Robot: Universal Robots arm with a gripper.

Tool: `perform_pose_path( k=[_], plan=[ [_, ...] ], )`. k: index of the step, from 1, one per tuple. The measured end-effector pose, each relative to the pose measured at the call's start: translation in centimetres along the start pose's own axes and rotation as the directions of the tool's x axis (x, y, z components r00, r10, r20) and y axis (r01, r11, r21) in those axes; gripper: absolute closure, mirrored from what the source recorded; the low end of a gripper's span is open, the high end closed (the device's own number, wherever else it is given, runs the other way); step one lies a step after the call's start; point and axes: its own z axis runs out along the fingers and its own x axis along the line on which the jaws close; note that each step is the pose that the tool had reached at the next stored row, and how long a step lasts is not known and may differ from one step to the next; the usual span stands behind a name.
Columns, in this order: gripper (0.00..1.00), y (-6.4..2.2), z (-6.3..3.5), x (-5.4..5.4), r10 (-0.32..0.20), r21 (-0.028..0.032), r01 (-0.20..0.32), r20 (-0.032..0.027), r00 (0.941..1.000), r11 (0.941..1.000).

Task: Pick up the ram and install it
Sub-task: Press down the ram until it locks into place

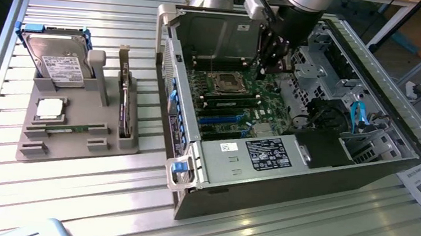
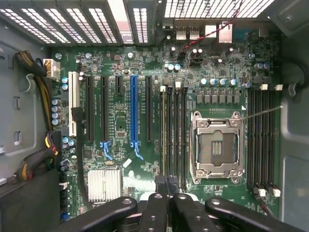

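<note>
1. The slatted metal worktop (image 1: pixel 76 197) carries everything, with bare slats along the near edge and between the two main things.
2. An open computer case (image 1: pixel 356 174) lies on its side toward the exterior view's right. Its walls and a swung-up metal drive cage (image 1: pixel 213 36) hem in the opening.
3. The motherboard (image 1: pixel 234 106) (image 2: pixel 120 111) fills the case floor. On it are a blue expansion slot (image 2: pixel 133 113), a silver heat sink (image 2: pixel 104 184), an empty processor socket (image 2: pixel 216 145) and rows of long dark memory slots (image 2: pixel 174 130).
4. Bundled cables (image 2: pixel 36 82) crowd one side wall of the case.
5. A grey holder (image 1: pixel 73 146) sits toward the exterior view's left, well apart from the case.
6. In the holder, a hard drive (image 1: pixel 61 64) stands upright at the far end and a dark expansion card (image 1: pixel 127 111) stands on edge on the case side.
7. The tool (image 1: pixel 271 61) (image 2: pixel 166 186) hangs inside the case above the memory slots. Its fingers are pressed together with nothing seen between them.
8. A square silvery processor chip (image 1: pixel 51 108) lies flat in the holder.
9. The ram (image 1: pixel 81 128) lies in the holder's near slot, far from the tool.
</note>
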Motion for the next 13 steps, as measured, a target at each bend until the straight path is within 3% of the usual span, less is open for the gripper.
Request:
perform_pose_path(
  k=[7, 13],
  plan=[
    [0.9, 0.02, -2.22, 0.0, 0.0, 0.0, 0.0, 0.0, 1.0, 1.0],
    [0.9, 0.03, -2.86, 0.0, 0.0, 0.0, 0.0, 0.0, 1.0, 1.0]
  ],
)
